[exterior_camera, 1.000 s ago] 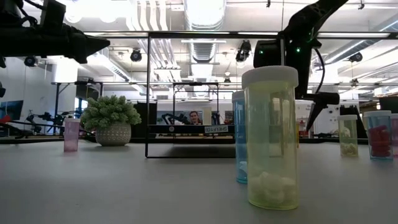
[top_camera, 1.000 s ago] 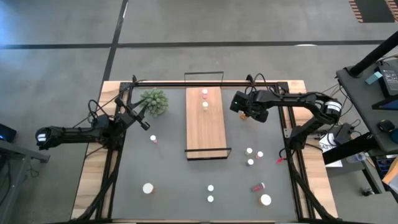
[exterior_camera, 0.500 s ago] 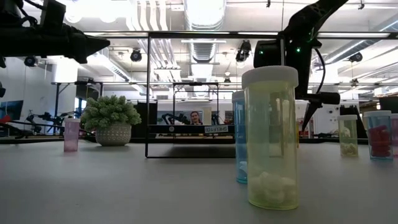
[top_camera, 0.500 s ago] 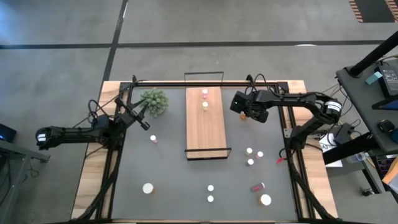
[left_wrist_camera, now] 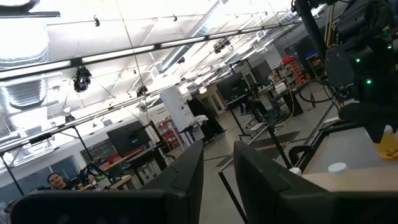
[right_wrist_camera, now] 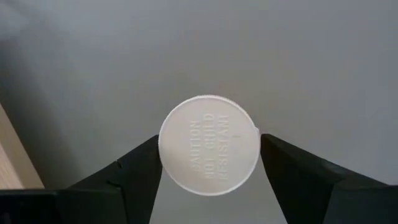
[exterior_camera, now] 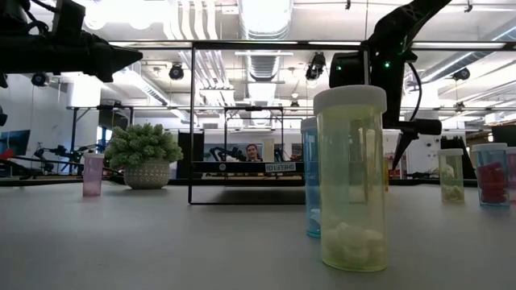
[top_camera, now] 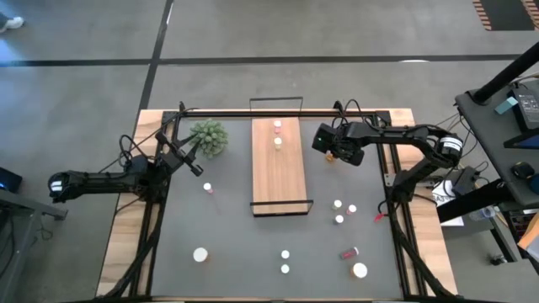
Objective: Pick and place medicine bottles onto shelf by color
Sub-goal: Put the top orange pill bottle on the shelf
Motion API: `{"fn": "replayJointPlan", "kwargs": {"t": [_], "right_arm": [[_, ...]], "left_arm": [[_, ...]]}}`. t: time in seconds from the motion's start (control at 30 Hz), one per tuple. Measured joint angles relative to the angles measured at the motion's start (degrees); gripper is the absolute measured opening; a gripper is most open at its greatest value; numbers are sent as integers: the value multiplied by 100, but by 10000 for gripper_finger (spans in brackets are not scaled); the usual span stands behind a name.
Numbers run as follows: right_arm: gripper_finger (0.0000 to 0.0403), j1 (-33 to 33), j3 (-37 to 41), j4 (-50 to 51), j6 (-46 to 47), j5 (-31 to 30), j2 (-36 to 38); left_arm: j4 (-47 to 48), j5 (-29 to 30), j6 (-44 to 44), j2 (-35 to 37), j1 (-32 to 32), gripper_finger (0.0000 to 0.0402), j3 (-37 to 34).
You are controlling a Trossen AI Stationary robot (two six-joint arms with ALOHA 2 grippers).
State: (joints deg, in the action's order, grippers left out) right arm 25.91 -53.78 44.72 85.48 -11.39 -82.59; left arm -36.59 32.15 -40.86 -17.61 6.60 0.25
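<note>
A small white-capped medicine bottle (right_wrist_camera: 209, 145) stands upright on the grey tabletop, long axis vertical, just right of the long light-wood shelf board (top_camera: 278, 168). The right gripper (right_wrist_camera: 209, 158) pinches its cap from both sides; the body is hidden beneath. The left gripper (top_camera: 190, 152), fingers slightly apart, hovers near the plant (top_camera: 209, 136).
</note>
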Motion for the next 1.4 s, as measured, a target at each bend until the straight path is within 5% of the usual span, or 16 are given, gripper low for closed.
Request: {"fn": "replayJointPlan", "kwargs": {"t": [0.57, 0.97, 1.4], "right_arm": [[257, 0, 1, 14, 154, -69, 0], [302, 0, -94, -5, 152, -215, 0], [223, 0, -85, -7, 242, -167, -125]], "left_arm": [[-1, 1, 0, 0, -1, 72, 0], [-1, 1, 0, 1, 0, 72, -2], [0, -1, 0, 2, -1, 72, 0]]}}
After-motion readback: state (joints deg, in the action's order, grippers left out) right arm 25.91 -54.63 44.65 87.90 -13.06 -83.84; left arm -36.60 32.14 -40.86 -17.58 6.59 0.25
